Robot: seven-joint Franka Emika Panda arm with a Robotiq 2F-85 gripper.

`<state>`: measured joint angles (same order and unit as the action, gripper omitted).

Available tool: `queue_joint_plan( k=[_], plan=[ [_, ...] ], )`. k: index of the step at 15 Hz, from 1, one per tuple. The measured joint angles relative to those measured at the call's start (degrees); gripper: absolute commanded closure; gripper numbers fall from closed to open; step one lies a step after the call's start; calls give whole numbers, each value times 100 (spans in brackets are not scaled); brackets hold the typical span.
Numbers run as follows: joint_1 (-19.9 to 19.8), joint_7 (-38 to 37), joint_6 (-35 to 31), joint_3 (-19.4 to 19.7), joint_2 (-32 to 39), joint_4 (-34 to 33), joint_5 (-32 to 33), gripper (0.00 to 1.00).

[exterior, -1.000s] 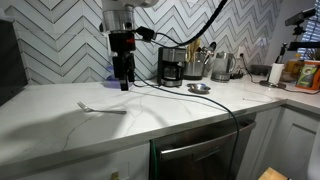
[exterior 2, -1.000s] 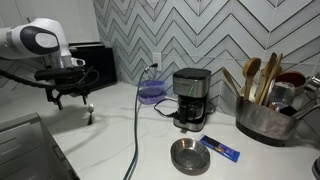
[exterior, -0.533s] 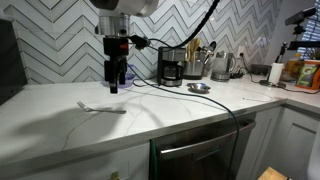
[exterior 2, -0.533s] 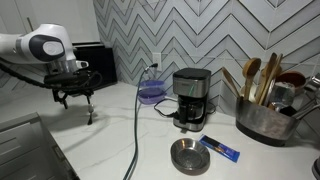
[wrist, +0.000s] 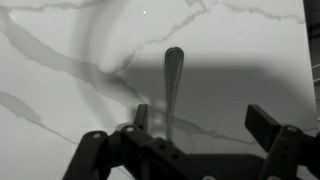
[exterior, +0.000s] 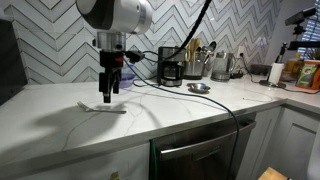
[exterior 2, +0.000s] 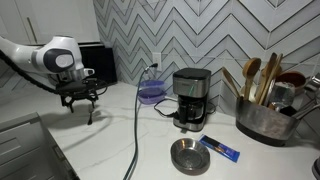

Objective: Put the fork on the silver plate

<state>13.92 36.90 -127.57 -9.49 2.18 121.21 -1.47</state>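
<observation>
Arm is over the near-left stretch of the white veined bench [exterior: 60, 128], wrist pointing straight down. Jaws are apart: in the wrist view both fingers [wrist: 262, 120] stand wide, with bare bench between them. The fork [wrist: 172, 85] lies flat on the bench and runs lengthwise through that gap, nearer one finger than the other. Its rounded handle end points away from the camera and the tine end is hidden under the jaw body. Nothing is clamped. I cannot tell from the wrist view whether the fingertips touch the bench. In an exterior view the fork [exterior: 102, 107] shows as a thin bright line directly under the fingertips, which hang just above it. The silver plate [exterior: 199, 88] sits well apart from the fork, further along the bench in front of the coffee maker [exterior: 172, 68]. In an exterior view the silver plate [exterior 2: 188, 156] is empty, and a blue packet [exterior 2: 220, 149] lies just beside it. A purple bowl [exterior 2: 151, 93] stands back by the tiled wall. A blue-green cable [exterior 2: 136, 130] trails across the bench between the arm and the plate.
</observation>
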Motion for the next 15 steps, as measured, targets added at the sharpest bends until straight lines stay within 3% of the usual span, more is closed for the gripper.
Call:
queue_joint_plan(
  k=[5,9,11,13,14,15],
  plan=[
    [-6,20,-328,-101,376,-168,16,1],
    [-12,20,-471,-152,629,-288,43,35],
    [-15,20,-522,-173,731,-337,57,41],
    [-15,20,-540,-192,826,-400,88,39],
    [-15,20,-547,-198,874,-431,126,53],
    [-15,20,-555,-200,915,-458,180,51]
  ],
)
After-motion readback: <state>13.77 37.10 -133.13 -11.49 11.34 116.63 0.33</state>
